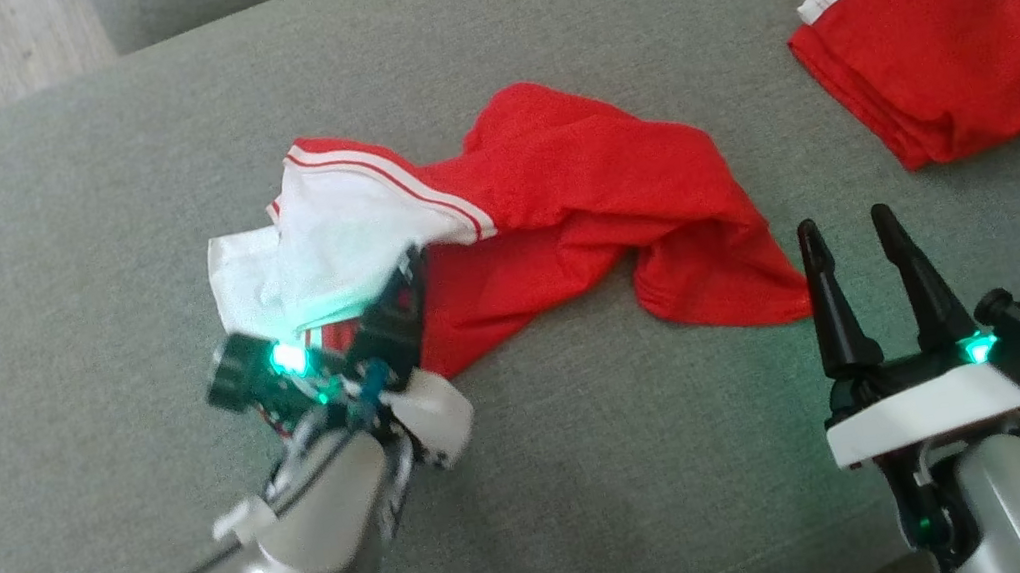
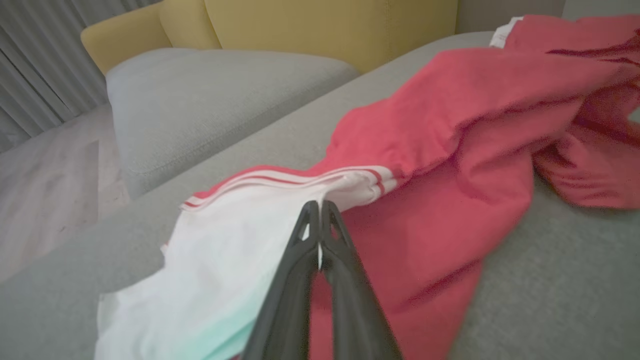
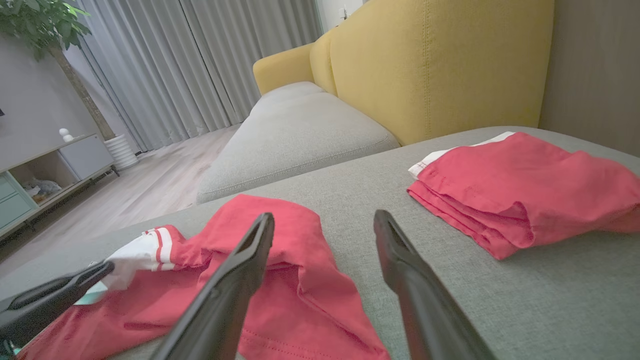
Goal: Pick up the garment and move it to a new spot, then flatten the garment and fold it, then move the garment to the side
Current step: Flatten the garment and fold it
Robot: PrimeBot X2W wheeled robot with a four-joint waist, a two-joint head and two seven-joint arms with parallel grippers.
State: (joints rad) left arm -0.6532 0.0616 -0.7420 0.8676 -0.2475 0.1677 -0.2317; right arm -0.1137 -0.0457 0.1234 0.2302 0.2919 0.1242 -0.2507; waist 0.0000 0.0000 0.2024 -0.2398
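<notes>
Head view: crumpled red garment [image 1: 577, 195] lies mid-cushion on a grey sofa [image 1: 59, 243]. Left gripper [image 1: 405, 272] is pinched tight on its white waistband [image 1: 330, 232]; right gripper [image 1: 850, 226] gapes empty beside the hem [image 1: 725, 305]. Picking-up step; next, probably a lift and carry.

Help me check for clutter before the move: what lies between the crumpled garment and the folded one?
Only bare grey cushion lies between the crumpled garment and the folded one. The head view shows that stretch plainly.

Left hand [image 2: 318, 207] reaching forward, fingers pinched shut, seemingly on the garment [image 2: 450, 125], right hand [image 1: 845, 228] nearly level, fingers spread
</notes>
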